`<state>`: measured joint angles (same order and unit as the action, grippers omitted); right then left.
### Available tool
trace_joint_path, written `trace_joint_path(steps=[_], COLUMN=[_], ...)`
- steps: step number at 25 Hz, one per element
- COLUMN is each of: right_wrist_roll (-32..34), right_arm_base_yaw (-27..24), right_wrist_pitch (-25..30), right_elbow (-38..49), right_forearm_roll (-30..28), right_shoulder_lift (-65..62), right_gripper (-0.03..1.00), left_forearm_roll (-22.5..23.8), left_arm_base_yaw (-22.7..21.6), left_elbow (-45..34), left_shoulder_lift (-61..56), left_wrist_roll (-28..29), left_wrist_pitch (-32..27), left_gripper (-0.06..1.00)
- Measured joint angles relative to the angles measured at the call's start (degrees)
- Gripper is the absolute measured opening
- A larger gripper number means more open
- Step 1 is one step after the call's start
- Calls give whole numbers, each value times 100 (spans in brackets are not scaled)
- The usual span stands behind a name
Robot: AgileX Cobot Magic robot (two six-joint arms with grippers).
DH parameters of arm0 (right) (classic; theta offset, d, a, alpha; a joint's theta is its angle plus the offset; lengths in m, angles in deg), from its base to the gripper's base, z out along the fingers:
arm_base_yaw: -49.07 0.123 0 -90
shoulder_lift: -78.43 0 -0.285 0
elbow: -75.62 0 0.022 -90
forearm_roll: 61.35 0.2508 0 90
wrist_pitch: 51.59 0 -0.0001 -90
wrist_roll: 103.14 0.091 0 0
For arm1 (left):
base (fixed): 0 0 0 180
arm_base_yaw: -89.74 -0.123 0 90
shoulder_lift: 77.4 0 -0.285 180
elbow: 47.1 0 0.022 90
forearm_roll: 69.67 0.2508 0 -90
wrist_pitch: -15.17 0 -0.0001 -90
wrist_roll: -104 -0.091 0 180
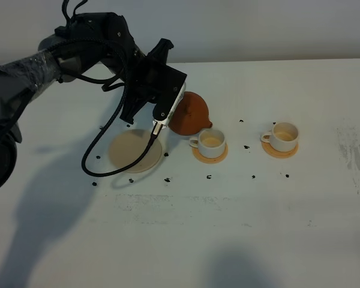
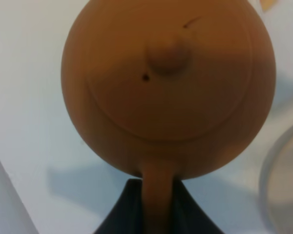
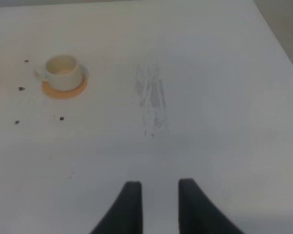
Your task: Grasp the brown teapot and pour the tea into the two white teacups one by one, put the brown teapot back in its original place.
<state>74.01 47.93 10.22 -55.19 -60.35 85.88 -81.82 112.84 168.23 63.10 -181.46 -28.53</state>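
Pinching teapot (image 2: 168, 92) handle, L gripper (image 2: 158, 195).

We see a matt, smooth clay teapot (image 2: 168, 92), glossy white ceramic cups (image 1: 211, 142), and a scuffed matt table (image 1: 228, 228).

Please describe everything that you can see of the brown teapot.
The brown teapot is round, reddish-brown, matte like clay. Its lid carries a small knob and a tiny hole. The left gripper is shut on its handle and holds it lifted and tilted toward the nearer white teacup, off the beige saucer.
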Motion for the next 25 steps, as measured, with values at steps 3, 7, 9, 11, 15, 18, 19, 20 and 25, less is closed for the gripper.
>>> trace_joint_path(steps=[3,7,9,11,15,18,19,20,25], right_wrist_roll=[0,0,0,0,0,0,0,0,0], right_arm_base_yaw=[0,0,0,0,0,0,0,0,0], right_wrist_pitch=[0,0,0,0,0,0,0,0,0], right_elbow=[0,0,0,0,0,0,0,0,0], right_forearm_roll=[0,0,0,0,0,0,0,0,0], right_shoulder_lift=[0,0,0,0,0,0,0,0,0], right_gripper=[21,21,21,21,21,21,21,21,21], left_forearm_roll=[0,0,62,246,499,605,621,652,729], left_arm_base_yaw=[35,92,113,141,185,203,216,225,271], left_elbow=[0,0,0,0,0,0,0,0,0], left_shoulder_lift=[0,0,0,0,0,0,0,0,0], left_wrist_roll=[-199,-409,-475,-497,-509,-509,-514,-523,-655], left_wrist_pitch=[103,266,317,339,355,393,398,398,505], left_gripper=[8,8,8,8,8,8,8,8,8])
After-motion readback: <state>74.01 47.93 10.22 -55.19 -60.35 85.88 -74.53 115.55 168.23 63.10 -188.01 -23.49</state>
